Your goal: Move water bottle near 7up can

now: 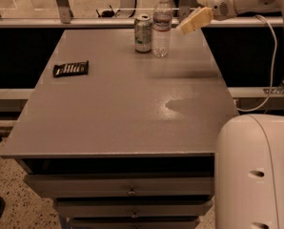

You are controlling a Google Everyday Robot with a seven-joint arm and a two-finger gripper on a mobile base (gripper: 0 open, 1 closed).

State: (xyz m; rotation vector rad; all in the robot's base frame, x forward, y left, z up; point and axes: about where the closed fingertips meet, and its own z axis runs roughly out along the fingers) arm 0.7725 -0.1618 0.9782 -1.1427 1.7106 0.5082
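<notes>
Draw gripper (pixel 193 21), empty and off to the right of 7up can (pixel 143 33), jaws open, up and away without nudging water bottle (pixel 161 30), standing upright just right of that can.

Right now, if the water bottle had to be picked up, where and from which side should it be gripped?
Grip the water bottle around its mid-body, approaching from image right, where the gripper hovers. The bottle stands upright, and the 7up can crowds its image-left side.
</notes>
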